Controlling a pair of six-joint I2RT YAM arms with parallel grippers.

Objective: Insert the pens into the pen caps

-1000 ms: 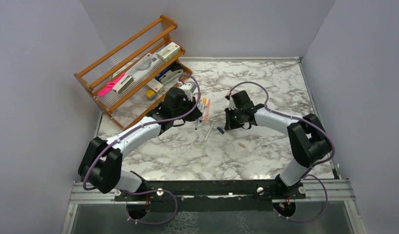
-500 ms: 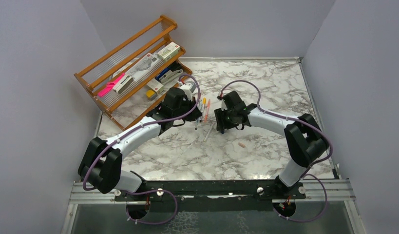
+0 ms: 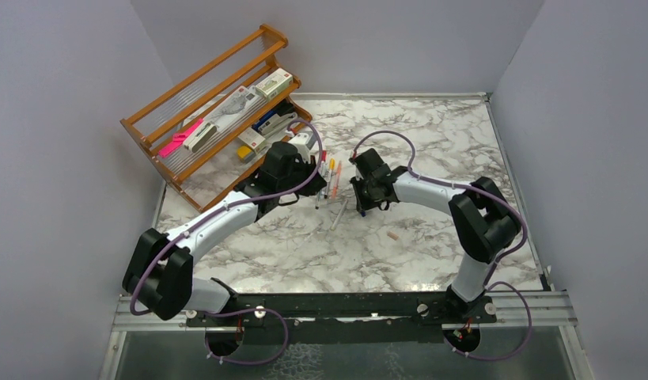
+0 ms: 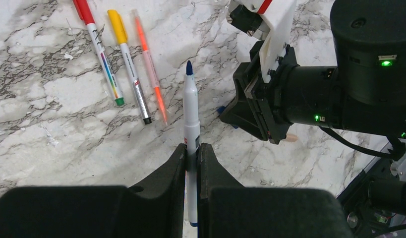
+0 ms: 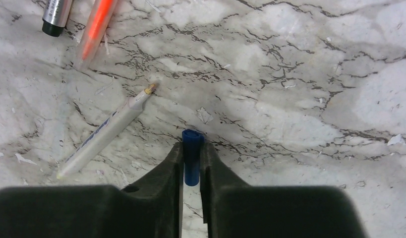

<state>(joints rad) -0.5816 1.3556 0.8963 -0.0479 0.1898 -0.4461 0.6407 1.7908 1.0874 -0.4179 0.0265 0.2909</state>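
My left gripper (image 4: 192, 148) is shut on a white pen with a dark blue tip (image 4: 191, 104), which points away over the marble. In the top view it (image 3: 320, 180) hovers by a row of lying pens (image 3: 331, 176): one with a red cap (image 4: 98, 47), one with a yellow cap (image 4: 127, 62), one orange (image 4: 151, 69). My right gripper (image 5: 192, 146) is low at the table, shut on a dark blue pen cap (image 5: 192, 136). An uncapped grey-white pen (image 5: 105, 135) lies just left of it. A pale pink cap (image 3: 392, 235) lies apart.
A wooden rack (image 3: 267, 34) with boxes, a stapler and a pink bar stands at the back left. Grey walls close in the marble table (image 3: 431, 134) on three sides. The right arm's wrist (image 4: 310, 94) fills the right of the left wrist view.
The right arm has swung left and down towards the pens, and its jaws have opened and then closed on the dark blue cap. The left arm has kept hold of its pen, barely moving.
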